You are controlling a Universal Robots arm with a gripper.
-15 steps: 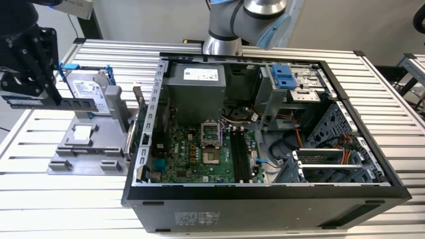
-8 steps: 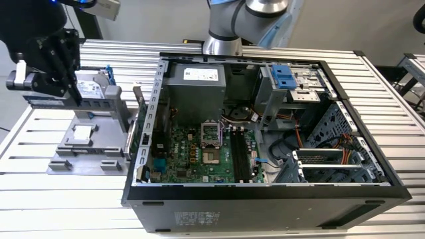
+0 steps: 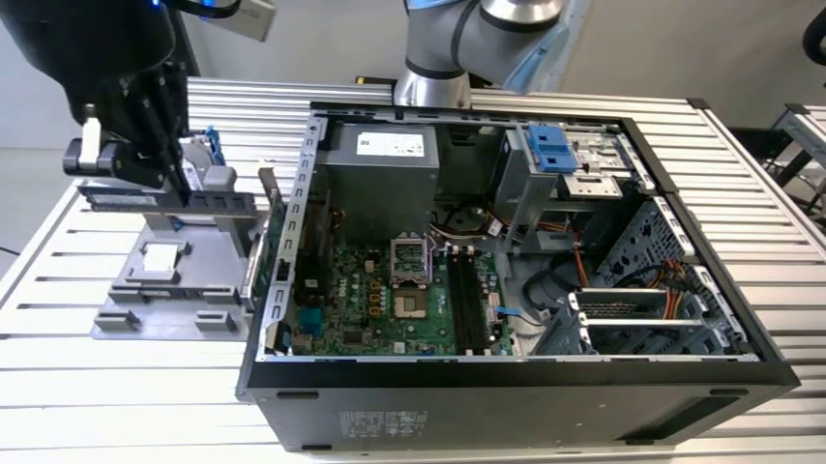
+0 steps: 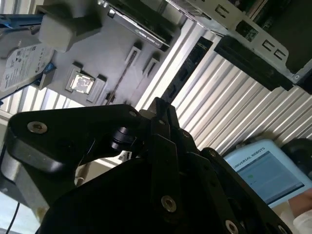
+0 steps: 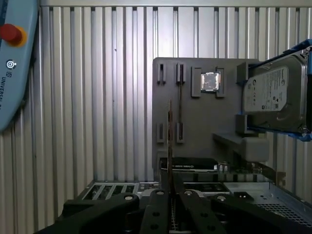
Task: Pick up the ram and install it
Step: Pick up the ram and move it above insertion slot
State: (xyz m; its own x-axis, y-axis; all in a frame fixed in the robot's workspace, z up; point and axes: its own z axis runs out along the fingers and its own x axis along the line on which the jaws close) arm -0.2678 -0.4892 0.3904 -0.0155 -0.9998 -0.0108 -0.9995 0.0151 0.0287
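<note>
First wrist view: my fingers are pinched almost shut on the ram, a thin dark stick seen edge-on, pointing straight out from the tips. Gripping its flat faces keeps it straight for a slot, I judge. I hold it over the gray holder, which sits on the slatted counter near its edge at the exterior view's left, beside the open computer case. A hard drive stands at the holder's edge.
</note>
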